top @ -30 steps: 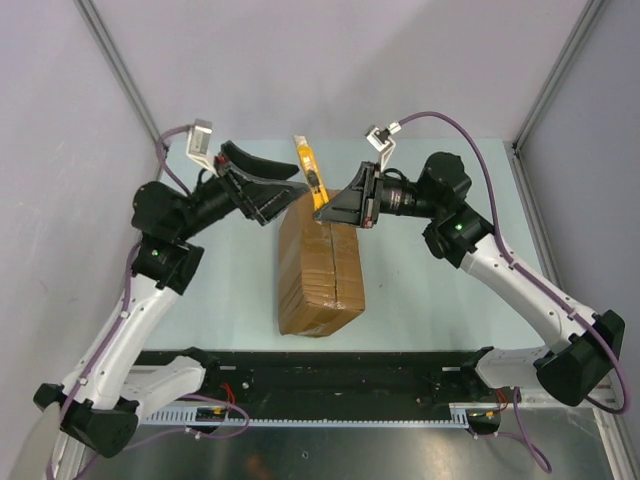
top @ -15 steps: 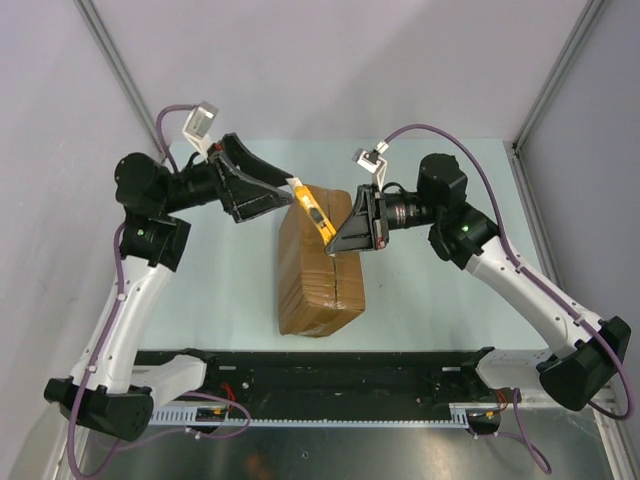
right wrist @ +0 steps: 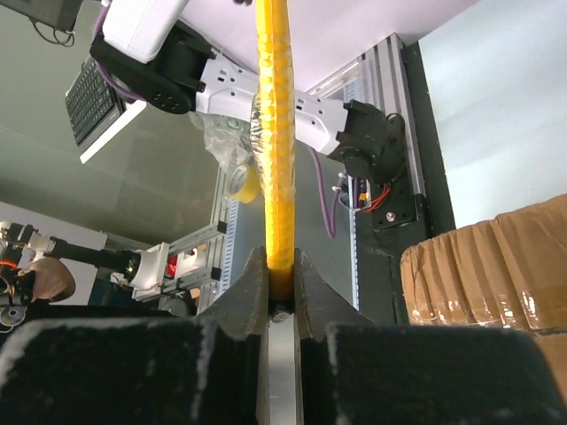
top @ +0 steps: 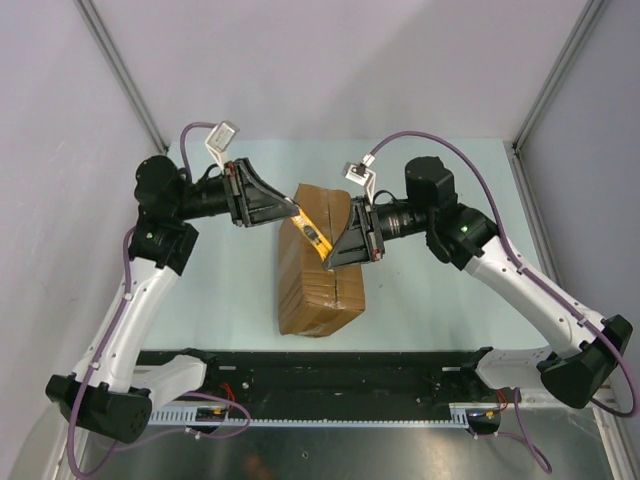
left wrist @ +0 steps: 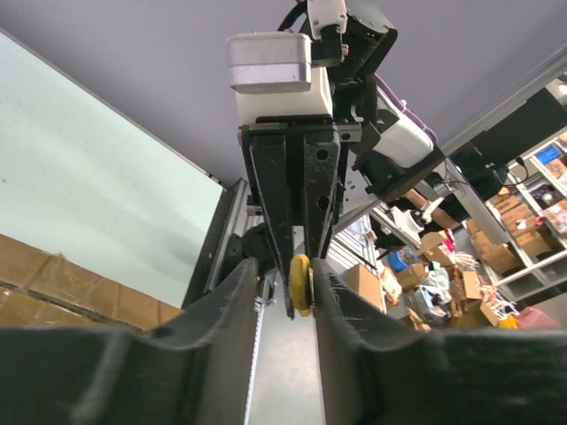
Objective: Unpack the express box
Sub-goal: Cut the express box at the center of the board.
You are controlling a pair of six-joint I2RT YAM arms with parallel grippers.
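The express box (top: pixel 312 275), a brown taped carton, lies lengthwise mid-table; its corners show in the left wrist view (left wrist: pixel 53 283) and the right wrist view (right wrist: pixel 492 266). Above its far end hangs a yellow utility knife (top: pixel 313 232). My right gripper (top: pixel 330 257) is shut on the knife's near end, and the handle (right wrist: pixel 273 133) runs up out of the fingertips (right wrist: pixel 281 264). My left gripper (top: pixel 294 207) stands around the knife's far end (left wrist: pixel 301 283). That end lies against the right finger (left wrist: pixel 330 292), with a gap to the left finger, so the jaws are partly closed and still open.
The pale green table (top: pixel 220 290) is bounded by grey walls on the left, back and right. A black rail (top: pixel 320 375) with the arm bases runs along the near edge. The arms meet over the box's far half.
The left arm swung in toward the knife and its jaws narrowed around the knife's far end. The right arm lowered the knife a little, still above the box.
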